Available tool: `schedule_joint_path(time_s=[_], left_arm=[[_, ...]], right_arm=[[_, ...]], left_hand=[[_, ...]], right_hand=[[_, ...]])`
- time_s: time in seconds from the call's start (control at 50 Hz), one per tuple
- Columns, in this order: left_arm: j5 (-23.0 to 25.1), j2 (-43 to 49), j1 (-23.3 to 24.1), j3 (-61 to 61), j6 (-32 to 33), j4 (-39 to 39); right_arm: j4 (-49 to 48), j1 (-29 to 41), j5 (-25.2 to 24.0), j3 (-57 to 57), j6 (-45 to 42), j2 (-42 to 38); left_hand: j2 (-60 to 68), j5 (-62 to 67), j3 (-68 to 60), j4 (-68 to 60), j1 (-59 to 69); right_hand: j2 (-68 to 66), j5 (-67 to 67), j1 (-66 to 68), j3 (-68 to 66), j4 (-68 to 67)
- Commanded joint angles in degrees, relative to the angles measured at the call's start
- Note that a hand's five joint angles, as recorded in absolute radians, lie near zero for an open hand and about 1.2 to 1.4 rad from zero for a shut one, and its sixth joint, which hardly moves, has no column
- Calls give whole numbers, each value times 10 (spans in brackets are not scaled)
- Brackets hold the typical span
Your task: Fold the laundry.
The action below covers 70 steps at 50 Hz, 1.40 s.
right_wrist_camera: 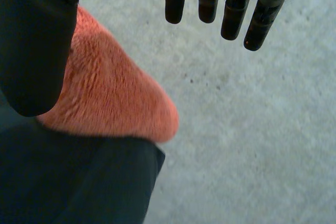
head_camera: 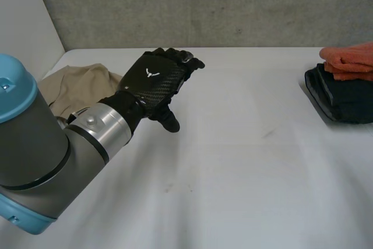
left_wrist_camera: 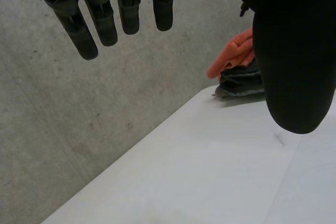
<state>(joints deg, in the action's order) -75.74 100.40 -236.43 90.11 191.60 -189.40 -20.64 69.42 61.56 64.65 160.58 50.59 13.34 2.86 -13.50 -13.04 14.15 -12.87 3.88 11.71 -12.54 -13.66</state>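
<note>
The left hand (head_camera: pixel 156 83) hangs over the table (head_camera: pixel 245 161) with its fingers (left_wrist_camera: pixel 105 19) straight and empty, and the crumpled beige cloth (head_camera: pixel 73 86) lies to the left of them. The right hand (right_wrist_camera: pixel 37 51) is wide open too. Well back from its fingers (right_wrist_camera: pixel 233 14), beside the thumb, the orange towel (right_wrist_camera: pixel 115 98) lies on a folded dark garment (right_wrist_camera: pixel 68 182).

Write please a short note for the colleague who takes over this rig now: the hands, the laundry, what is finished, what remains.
Left hand: open, empty, above the table, just to the right of the beige cloth.
Right hand: open, empty, at the stack.
Done: orange cloth lies folded on the folded dark cloth at the table's right edge.
To do: the beige cloth is crumpled at the far left corner, not yet folded.
</note>
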Motion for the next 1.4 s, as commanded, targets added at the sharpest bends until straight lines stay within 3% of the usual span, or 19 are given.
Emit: schedule_joint_path(time_s=[0.02, 0.06, 0.12, 0.14, 0.22, 0.28, 0.44, 0.54, 0.62, 0.76, 0.92, 1.0, 1.1, 1.26, 1.36, 1.4], left_arm=[[1, -6, 0, 0, 0, 0], [1, -9, 0, 0, 0, 0], [0, -16, -1, -1, 0, 0], [0, -18, -1, -2, 0, 0], [0, -28, -3, -7, -2, 0], [-1, -37, -6, -12, -14, -1], [-32, -63, -53, -24, -58, -20], [-77, -73, -111, -30, -66, -53], [-82, -70, -167, -35, -61, -69], [-76, -11, -265, -49, -51, -74], [33, 144, -375, -79, 61, -68], [67, 210, -394, -94, 128, -69], [67, 276, -397, -126, 176, -68], [71, 309, -388, -121, 195, -65], [68, 307, -367, -121, 195, -67], [69, 307, -352, -122, 195, -69]], right_arm=[[96, -46, 6, 21, -66, 33], [116, -58, 17, 20, -84, 40], [145, -85, 72, 8, -112, 57], [150, -96, 113, -3, -123, 70], [148, -102, 201, -31, -134, 106], [128, -98, 220, -38, -127, 119], [-16, 36, 195, 38, -34, 242], [-111, 139, 111, 163, 38, 330], [-153, 244, 68, 247, 47, 340], [-149, 399, 60, 343, 43, 325], [-119, 440, 74, 407, 18, 272], [-119, 442, 97, 421, -10, 250], [-118, 436, 121, 431, -31, 238], [-118, 433, 124, 441, -31, 235], [-119, 433, 124, 442, -32, 224], [-119, 433, 125, 442, -32, 224]], left_hand=[[-6, -1, 8, 3, -14], [-6, -1, 8, 3, -14], [-6, -1, 8, 3, -14], [-6, -1, 8, 3, -14], [-6, -1, 8, 3, -14], [-9, -5, 11, 6, -17], [-14, -10, 16, 11, -22], [-23, -18, 24, 20, -31], [-23, -18, 24, 20, -31], [-25, -20, 26, 22, -33], [-14, -10, 16, 11, -23], [-8, -3, 9, 5, -16], [-3, 2, 4, 0, -11], [81, 86, -80, -84, 73], [259, 264, -258, -262, 251], [412, 417, -411, -415, 404]], right_hand=[[29, -39, -17, 25, 37], [29, -39, -17, 25, 37], [29, -39, -17, 25, 37], [29, -39, -17, 25, 37], [29, -39, -17, 25, 37], [29, -39, -17, 25, 37], [29, -39, -17, 25, 37], [29, -39, -17, 25, 37], [29, -39, -17, 25, 37], [29, -39, -17, 25, 37], [29, -39, -17, 25, 37], [29, -39, -17, 25, 37], [29, -39, -17, 25, 37], [29, -39, -17, 25, 37], [29, -39, -17, 25, 37], [29, -39, -17, 25, 37]])
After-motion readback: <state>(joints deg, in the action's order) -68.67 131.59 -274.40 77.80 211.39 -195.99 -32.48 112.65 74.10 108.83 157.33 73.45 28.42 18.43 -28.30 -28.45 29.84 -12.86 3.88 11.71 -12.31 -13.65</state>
